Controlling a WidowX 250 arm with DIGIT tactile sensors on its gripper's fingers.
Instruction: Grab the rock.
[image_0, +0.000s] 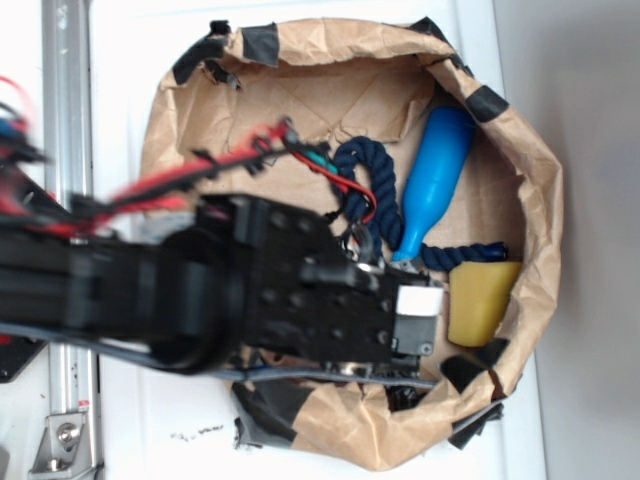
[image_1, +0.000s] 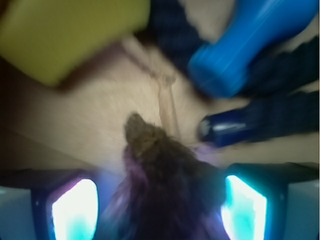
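Between the spread pads of the gripper sits the rock, contact unclear.

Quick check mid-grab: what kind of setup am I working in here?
Likely a lab test bench: a taped brown paper bin on a white table, holding odd props, a blue bottle, rope, sponge and rock.

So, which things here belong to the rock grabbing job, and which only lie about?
Belonging to the job:
- small rough grey-brown rock, between the pincer's fingers
- robot's black pincer

Only lying about:
- yellow rectangular sponge
- blue plastic bottle-shaped toy
- dark blue twisted rope
- brown paper-lined bin
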